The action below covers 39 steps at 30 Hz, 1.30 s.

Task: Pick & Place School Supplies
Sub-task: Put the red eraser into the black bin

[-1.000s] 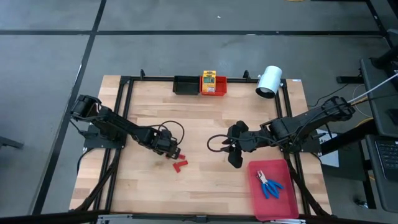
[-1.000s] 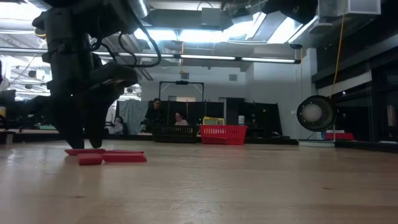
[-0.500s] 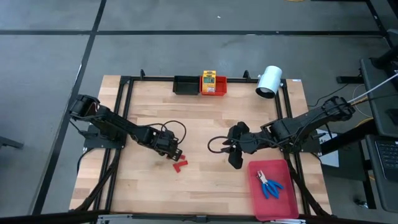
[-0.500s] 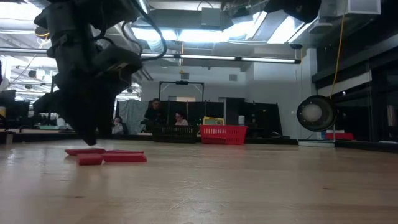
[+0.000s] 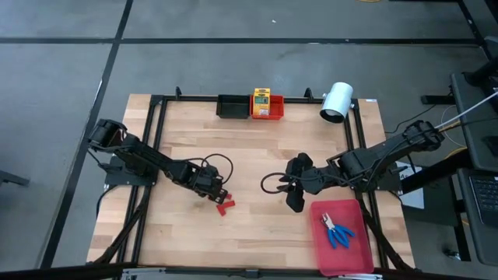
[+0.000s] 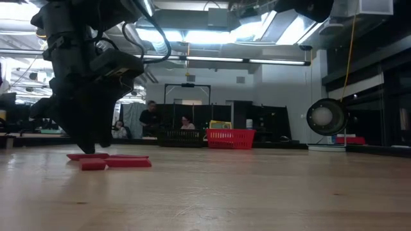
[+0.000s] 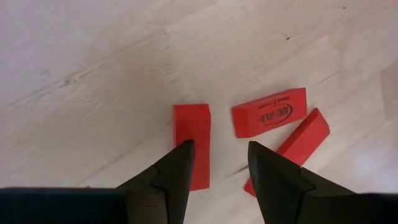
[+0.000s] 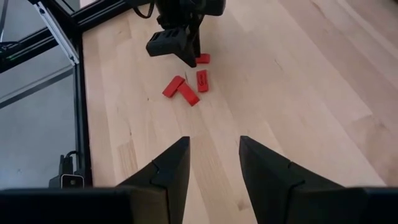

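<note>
Nearest the front edge, at the lower right of the high view, the red tray (image 5: 341, 237) holds a pair of blue-handled pliers (image 5: 336, 230); judged placed.

Just above the tray, right of centre, the right hand (image 5: 293, 197) hangs over bare worktop (image 5: 257, 144). Its fingers stand partly apart and hold nothing, as the right wrist view shows. It has not shifted over the last second; judged waiting.

Left of centre, the left hand (image 5: 217, 189) is low over the red pieces (image 5: 226, 204). In the left wrist view its fingers (image 7: 177, 171) stand apart, empty, with one red block (image 7: 191, 137) partly under the left finger. A printed piece (image 7: 269, 112) lies just beside it, apart from the fingers, and a slanted piece lies partly under the right finger. A fourth piece shows in the right wrist view.

Change: over the last second the left hand has drawn in toward the pieces and narrowed slightly. No piece has moved. Judged: approach to a grasp of the nearest block, not yet closed. Risk: the finger over the block may press it rather than straddle it.

At the far edge, top centre, the black bin (image 5: 230, 106) and red bin (image 5: 267, 106) stand side by side; a yellow box (image 5: 261, 99) sits in the red bin.
</note>
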Available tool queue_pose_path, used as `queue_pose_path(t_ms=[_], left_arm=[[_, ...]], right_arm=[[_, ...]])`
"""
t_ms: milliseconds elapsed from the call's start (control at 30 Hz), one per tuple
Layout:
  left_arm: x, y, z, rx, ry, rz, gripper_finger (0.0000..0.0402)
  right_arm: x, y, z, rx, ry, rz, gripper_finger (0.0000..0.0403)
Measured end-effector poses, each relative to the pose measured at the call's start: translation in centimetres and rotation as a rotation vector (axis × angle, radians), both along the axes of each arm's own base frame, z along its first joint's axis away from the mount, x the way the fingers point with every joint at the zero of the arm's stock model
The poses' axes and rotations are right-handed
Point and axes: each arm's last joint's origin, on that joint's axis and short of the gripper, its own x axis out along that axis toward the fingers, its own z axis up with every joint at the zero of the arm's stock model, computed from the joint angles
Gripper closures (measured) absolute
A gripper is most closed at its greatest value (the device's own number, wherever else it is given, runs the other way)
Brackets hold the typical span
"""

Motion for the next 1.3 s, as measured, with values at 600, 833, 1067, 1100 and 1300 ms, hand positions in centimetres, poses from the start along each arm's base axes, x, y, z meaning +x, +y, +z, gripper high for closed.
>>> queue_pose_path(t_ms=[600, 833, 1067, 1100, 1300], left_arm=[[-0.5, 0.2, -0.2, 0.033, 0.053, -0.012, 0.0252], [-1.0, 0.4, -0.5, 0.058, 0.104, -0.018, 0.0252], [-1.1, 0.4, -0.5, 0.060, 0.117, -0.014, 0.0272], [-1.2, 0.4, -0.5, 0.060, 0.121, -0.011, 0.0281], [-1.4, 0.5, -0.5, 0.073, 0.148, -0.008, 0.0375]], right_arm=[[0.0, 0.0, -0.1, -0.004, 0.007, 0.000, 0.0262], [-0.1, 0.0, -0.1, -0.007, 0.012, -0.001, 0.0262], [-0.1, -0.1, -0.1, -0.009, 0.014, -0.001, 0.0262], [-0.1, -0.1, -0.1, -0.009, 0.014, -0.001, 0.0262], [-0.1, -0.1, -0.1, -0.014, 0.012, -0.006, 0.0262]])
